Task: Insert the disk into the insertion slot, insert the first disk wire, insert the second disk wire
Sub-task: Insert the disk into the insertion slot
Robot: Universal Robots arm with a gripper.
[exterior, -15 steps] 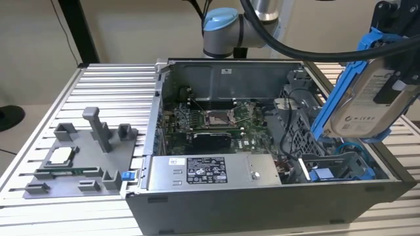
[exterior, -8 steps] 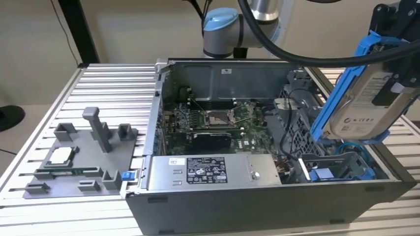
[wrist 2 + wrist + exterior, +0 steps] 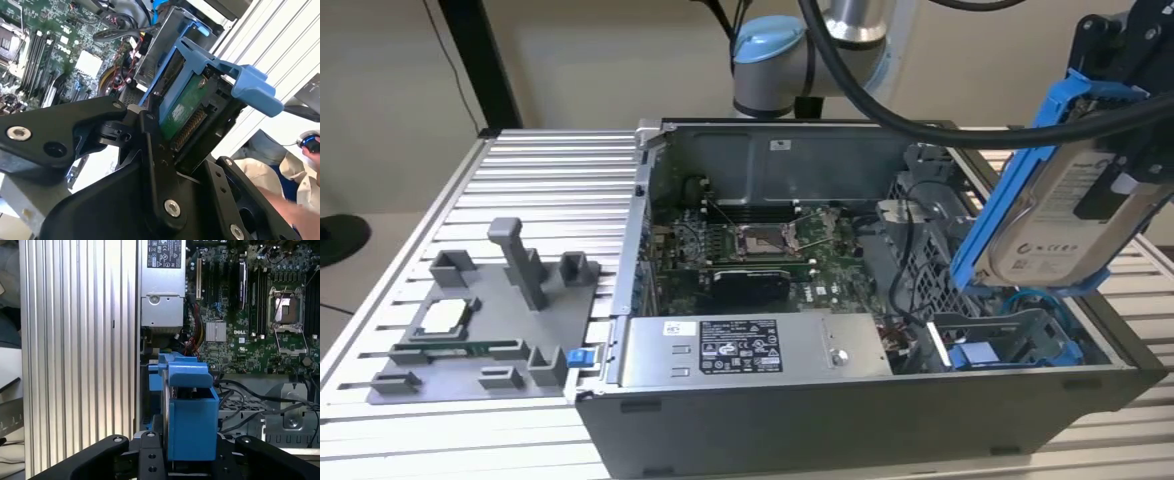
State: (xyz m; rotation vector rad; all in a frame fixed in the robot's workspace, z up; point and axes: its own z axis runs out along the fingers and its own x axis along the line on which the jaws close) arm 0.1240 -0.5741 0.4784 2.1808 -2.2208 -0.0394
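Gripping tilted disk [image 3: 1061,215] in closed hand [image 3: 192,452] above insertion slot [image 3: 994,345]; risks jamming there or snagging loose cables [image 3: 227,392] if lowered skewed.

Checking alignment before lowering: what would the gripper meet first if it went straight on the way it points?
Probably the insertion slot: the gripper, shut on the tilted disk, points down at that bay, and the disk's lower end would touch it first. Depth is unclear, though.
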